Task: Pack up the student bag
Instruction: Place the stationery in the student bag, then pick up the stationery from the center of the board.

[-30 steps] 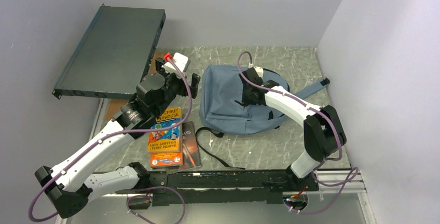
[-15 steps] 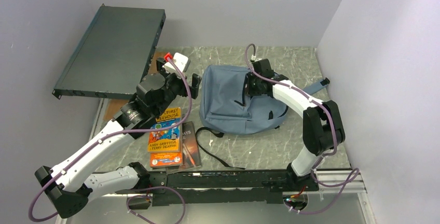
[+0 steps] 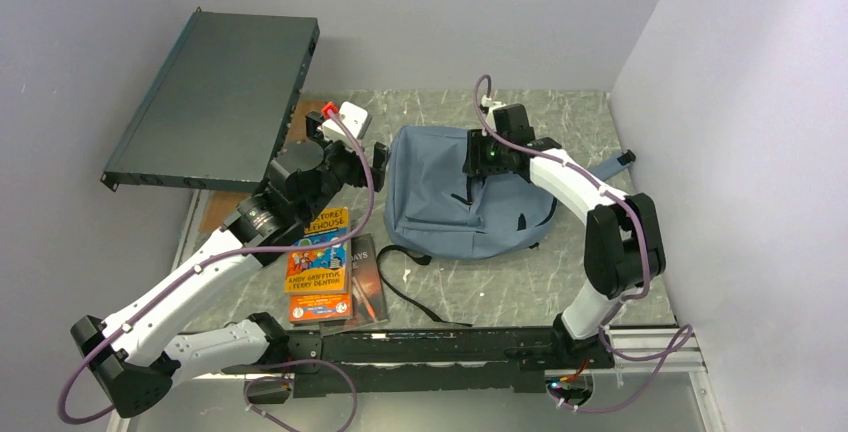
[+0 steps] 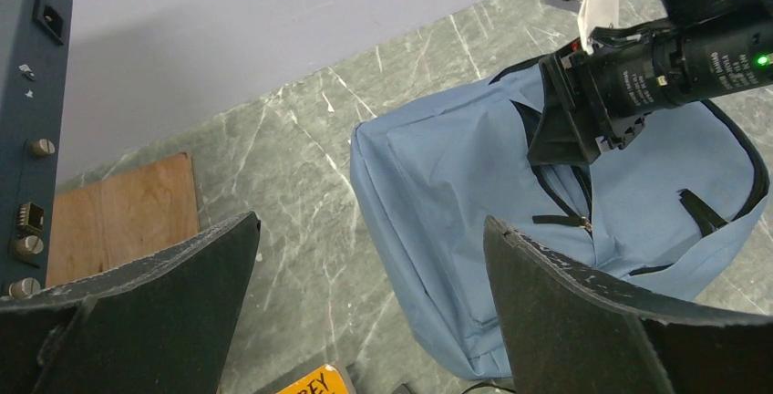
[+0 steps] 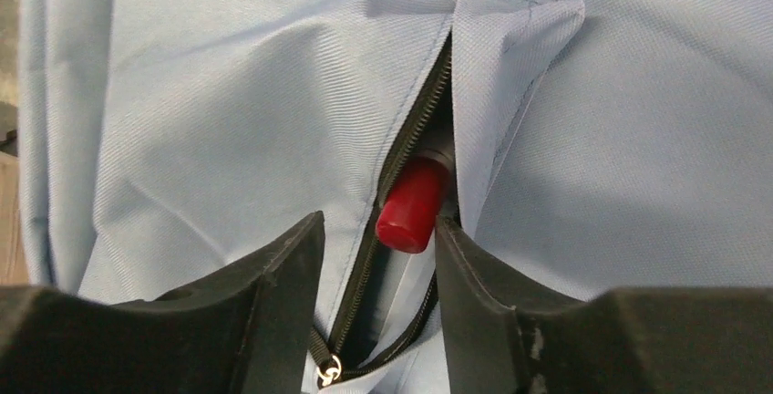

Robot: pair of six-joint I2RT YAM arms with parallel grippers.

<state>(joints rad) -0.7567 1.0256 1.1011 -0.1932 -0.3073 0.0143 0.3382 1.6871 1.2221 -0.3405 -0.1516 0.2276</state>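
The student bag (image 3: 440,202) is a blue-grey backpack lying flat in the middle of the table. Its front pocket zipper is part open. A red-capped tube (image 5: 412,205) lies in that slot, mostly inside the pocket. My right gripper (image 5: 378,230) hovers over the slot with its jaws apart, the right finger (image 5: 474,266) beside the red cap. From above, the right gripper (image 3: 478,167) sits over the bag's upper middle. My left gripper (image 4: 369,225) is open and empty, left of the bag (image 4: 438,184), above bare table. In the top view the left gripper (image 3: 350,147) is raised.
Colourful books (image 3: 320,262) lie stacked at the front left. A dark flat equipment box (image 3: 215,97) leans at the back left, with a wooden board (image 4: 123,212) beside it. A black strap (image 3: 410,287) trails from the bag toward the front. Walls close in both sides.
My right wrist has moved toward the bag's far end and turned downward over the pocket. The left gripper has stayed about where it was.
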